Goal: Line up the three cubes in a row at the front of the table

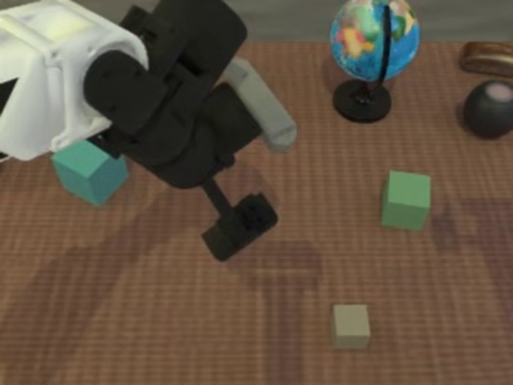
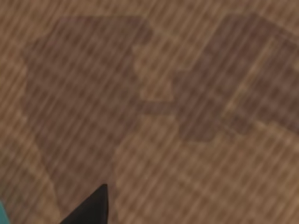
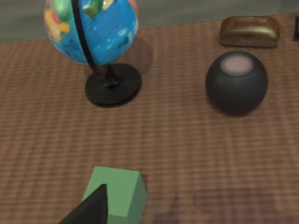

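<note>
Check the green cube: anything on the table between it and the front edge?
Nothing visible directly in front of the green cube. The beige-grey cube sits nearer the front but off toward the left. The globe and dark ball stand behind it.

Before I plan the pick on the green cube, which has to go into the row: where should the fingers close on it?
Grip the green cube across two opposite flat side faces, coming straight down from above. It sits flat on the table with open space on every side; the globe and beige cube stand well apart.
</note>
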Available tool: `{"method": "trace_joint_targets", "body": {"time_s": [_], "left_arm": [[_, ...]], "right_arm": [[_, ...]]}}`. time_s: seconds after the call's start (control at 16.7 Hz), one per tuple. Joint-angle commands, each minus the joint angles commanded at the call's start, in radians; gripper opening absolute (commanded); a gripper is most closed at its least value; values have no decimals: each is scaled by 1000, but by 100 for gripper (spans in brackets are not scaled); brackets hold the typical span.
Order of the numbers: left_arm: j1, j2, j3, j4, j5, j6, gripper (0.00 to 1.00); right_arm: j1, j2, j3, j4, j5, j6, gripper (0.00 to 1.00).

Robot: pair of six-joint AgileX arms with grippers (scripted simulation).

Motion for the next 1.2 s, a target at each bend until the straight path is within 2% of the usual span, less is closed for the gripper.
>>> {"method": "trace_joint_targets", "body": {"time_s": [0.42, 0.66, 0.96, 1.2], "left_arm": [[358, -795, -670, 376, -9, -191, 100], [522, -1160, -980, 575, -6, -279, 100], [660, -1468, -1219, 771, 4, -361, 100], [699, -1564, -1283, 835, 9, -388, 100]], "right_arm": [[106, 816, 591, -409, 0, 175, 100], [160, 1169, 882, -603, -1, 260, 100], [205, 1477, 1152, -756, 1, 333, 100], [219, 1559, 1234, -799, 3, 355, 100]]}}
